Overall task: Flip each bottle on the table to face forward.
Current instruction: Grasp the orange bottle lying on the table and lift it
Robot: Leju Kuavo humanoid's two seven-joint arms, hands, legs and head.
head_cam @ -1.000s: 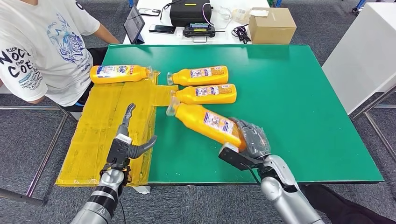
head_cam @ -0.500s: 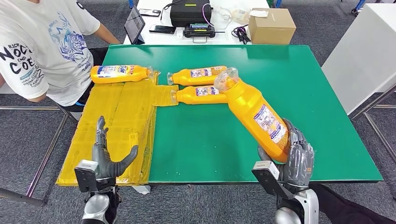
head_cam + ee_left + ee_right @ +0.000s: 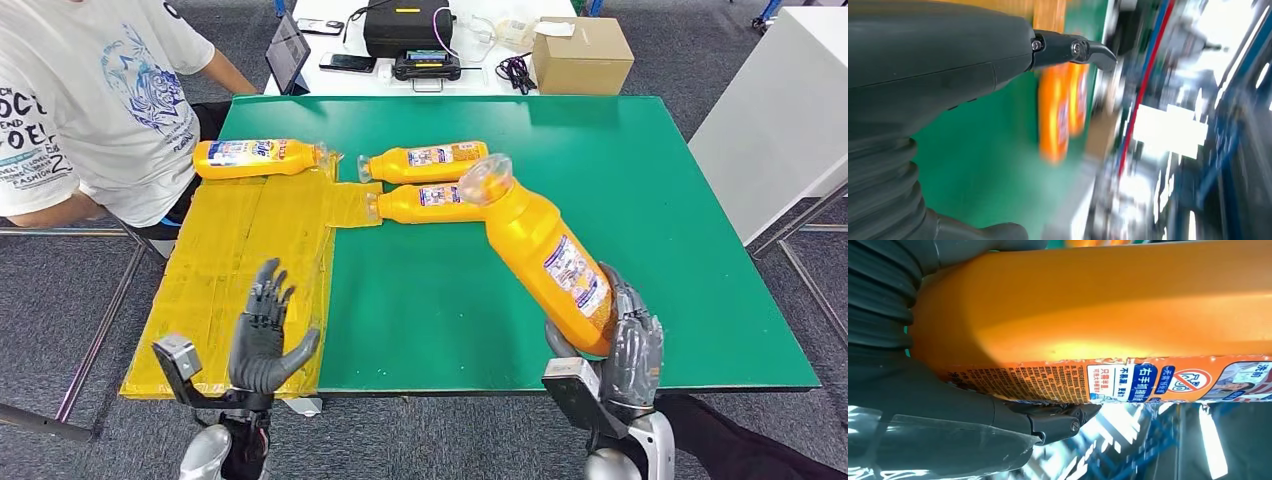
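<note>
Orange glossy plastic bottle (image 3: 545, 255), labelled, tilts lower right in the right hand's (image 3: 625, 350) grip; left hand (image 3: 265, 335) spread, empty, lower left.

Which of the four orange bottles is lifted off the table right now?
The bottle in the right hand: that held bottle tilts up with its clear cap toward the far side, gripped at its base. The other three lie flat, one on the yellow mat, two on the green table.
</note>
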